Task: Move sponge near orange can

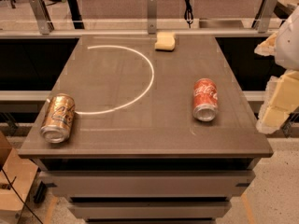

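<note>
Pale yellow, round-cornered foam sponge point(165, 41) at the dark matte table's point(140, 132) far edge. Golden-orange aluminium can point(58, 117), lying sideways, at its front-left corner. Wedge-fingered gripper point(274, 78) off its right edge, spread open, grips nothing.

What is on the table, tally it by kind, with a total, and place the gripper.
Cans: 2 (orange can, red can, both on their sides)
Sponges: 1 (sponge at the far edge)
Total: 3
The gripper hangs beyond the table's right edge.
</note>
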`<state>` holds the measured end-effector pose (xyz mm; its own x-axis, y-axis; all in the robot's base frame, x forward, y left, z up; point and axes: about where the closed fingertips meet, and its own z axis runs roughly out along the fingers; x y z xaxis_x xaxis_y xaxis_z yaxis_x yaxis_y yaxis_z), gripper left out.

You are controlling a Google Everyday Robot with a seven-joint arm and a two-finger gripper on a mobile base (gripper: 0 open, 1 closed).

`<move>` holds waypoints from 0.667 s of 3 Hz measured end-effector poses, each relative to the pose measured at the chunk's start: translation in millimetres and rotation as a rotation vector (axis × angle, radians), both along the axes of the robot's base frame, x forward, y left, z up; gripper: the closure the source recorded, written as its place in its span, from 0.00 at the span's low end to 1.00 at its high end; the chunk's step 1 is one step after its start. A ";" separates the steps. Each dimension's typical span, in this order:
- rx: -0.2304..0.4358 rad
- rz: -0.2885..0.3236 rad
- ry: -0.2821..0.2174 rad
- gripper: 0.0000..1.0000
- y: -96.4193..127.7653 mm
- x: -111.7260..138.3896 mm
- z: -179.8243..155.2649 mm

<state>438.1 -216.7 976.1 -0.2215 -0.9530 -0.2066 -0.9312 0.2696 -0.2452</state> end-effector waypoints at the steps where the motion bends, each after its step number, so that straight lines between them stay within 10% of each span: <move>1: 0.000 0.000 0.000 0.00 0.0 0.0 0.0; 2: 0.023 -0.006 -0.021 0.00 1.6 2.6 3.5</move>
<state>440.7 -215.1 979.6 -0.2221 -0.9468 -0.2329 -0.9244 0.2805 -0.2586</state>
